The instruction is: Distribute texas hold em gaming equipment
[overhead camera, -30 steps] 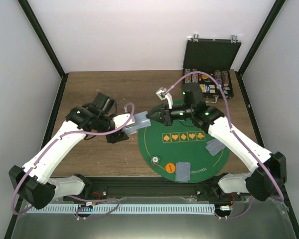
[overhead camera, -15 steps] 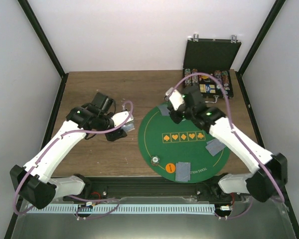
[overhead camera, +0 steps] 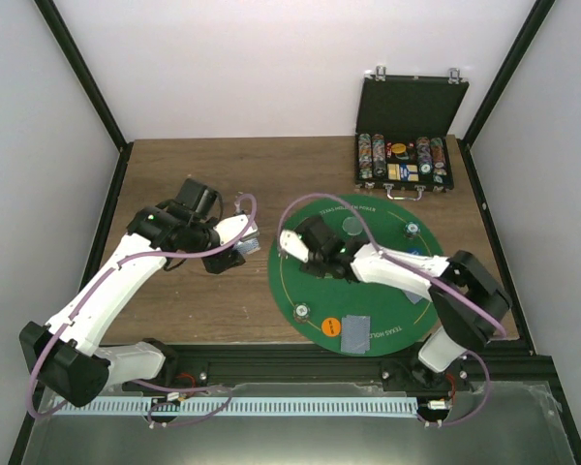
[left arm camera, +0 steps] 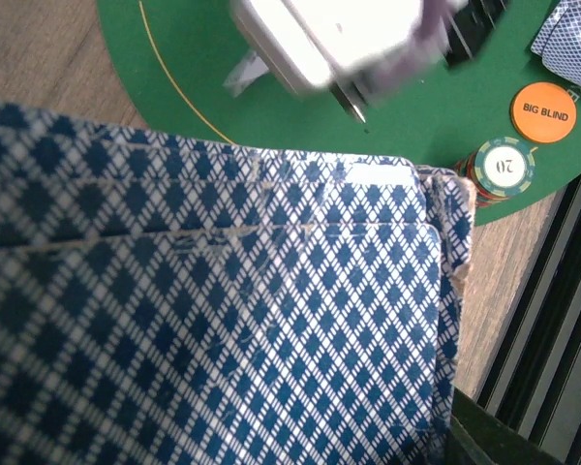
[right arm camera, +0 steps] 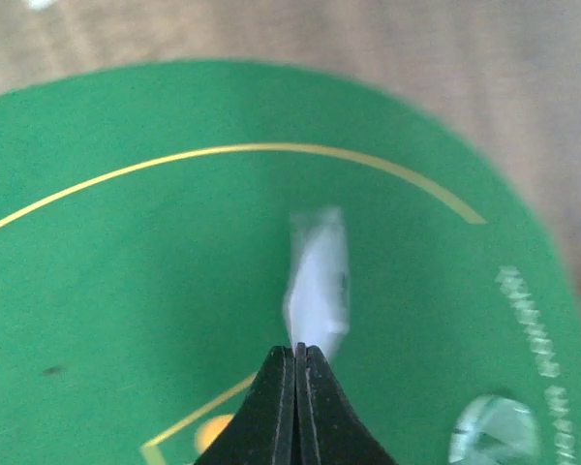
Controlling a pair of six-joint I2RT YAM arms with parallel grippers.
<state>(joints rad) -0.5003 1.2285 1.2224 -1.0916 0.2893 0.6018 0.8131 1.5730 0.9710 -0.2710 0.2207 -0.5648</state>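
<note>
- Left gripper (overhead camera: 242,242) sits over the wood table (overhead camera: 194,174) in the left-middle of the top view, just beside the left rim of the green mat (overhead camera: 387,310). It's clamped on a deck (left arm camera: 223,320).
- In the left wrist view the deck fills most of the frame: blue diamond backs, fanned a bit so a few edges show.
- Right gripper (right arm camera: 297,351) reaches across to the left part of the mat. Its black fingers are pressed together, with a card (right arm camera: 318,281) pinched at the tips.
- The card is blurry and looks white. It hangs over the green felt inside the gold line, and I can't tell if it touches the felt.
- Orange disc (left arm camera: 545,111) reads BIG BLIND and lies near the mat's bottom edge. Face-down cards (overhead camera: 356,332) lie just beside it to the right.
- Chip stack (left arm camera: 502,167), marked 20 on top, sits at the lower-left rim of the mat, near the orange disc.
- Grey disc (overhead camera: 351,227) lies on the upper part of the mat, and a striped chip (overhead camera: 411,231) sits further right.
- Black case (overhead camera: 407,160) stands open in the upper right, off the mat, with rows of chips inside.
</note>
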